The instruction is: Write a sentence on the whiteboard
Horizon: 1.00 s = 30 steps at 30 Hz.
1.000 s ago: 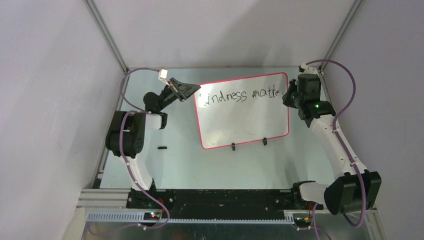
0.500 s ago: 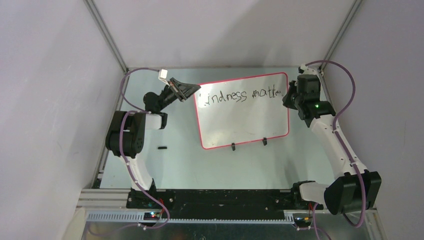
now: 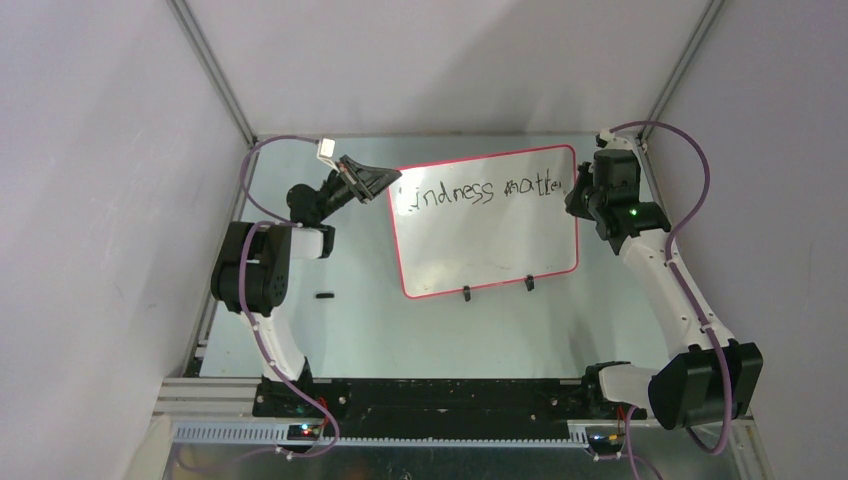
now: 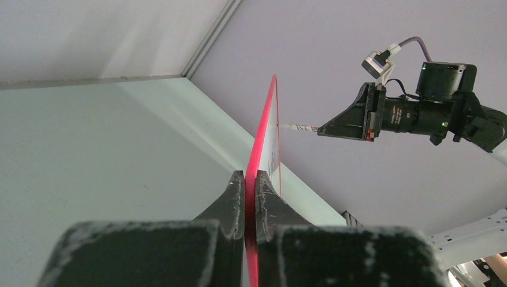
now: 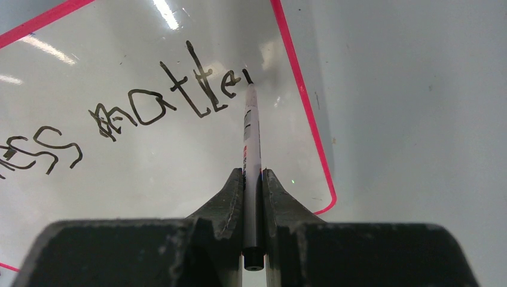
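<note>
Pale counter (image 3: pixel 380 320) between grey walls is carrying the whiteboard (image 3: pixel 490 240) at its far middle. Left gripper (image 4: pixel 251 179) is clamping its red rim; right gripper (image 5: pixel 252 179) is pinching the marker (image 5: pixel 251 125), tip touching after "matte". Risk: the sentence (image 3: pixel 455 192) is sitting close to the right rim, so the next strokes may run off.

My right gripper (image 5: pixel 252 179) pinches a white marker (image 5: pixel 252 149), its black tip touching the whiteboard (image 5: pixel 179 161) just after "matte" in the sentence (image 5: pixel 161 101). The pink rim runs close beside it.
</note>
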Tool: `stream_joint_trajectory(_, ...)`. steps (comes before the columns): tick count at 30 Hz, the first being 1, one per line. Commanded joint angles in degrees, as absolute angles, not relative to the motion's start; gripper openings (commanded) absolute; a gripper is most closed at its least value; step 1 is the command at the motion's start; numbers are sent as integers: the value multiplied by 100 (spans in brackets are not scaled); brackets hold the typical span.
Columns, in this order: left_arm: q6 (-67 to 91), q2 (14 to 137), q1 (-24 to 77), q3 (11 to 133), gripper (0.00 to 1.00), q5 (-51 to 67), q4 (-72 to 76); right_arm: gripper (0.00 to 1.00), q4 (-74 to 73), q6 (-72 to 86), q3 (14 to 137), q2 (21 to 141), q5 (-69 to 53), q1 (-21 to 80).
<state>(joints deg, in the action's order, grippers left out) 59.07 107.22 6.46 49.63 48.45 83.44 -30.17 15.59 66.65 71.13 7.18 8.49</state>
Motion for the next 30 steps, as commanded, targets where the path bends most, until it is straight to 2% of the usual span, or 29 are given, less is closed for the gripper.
stream_joint_trajectory(1,5660,10605,528,5030,0,4941,8633,0,-2819,1535,6788,7102,705,807)
stream_joint_trajectory(30,5651,10590,523,5016,0,4942,8631,0,-2790,1561,7209,7285,583,679)
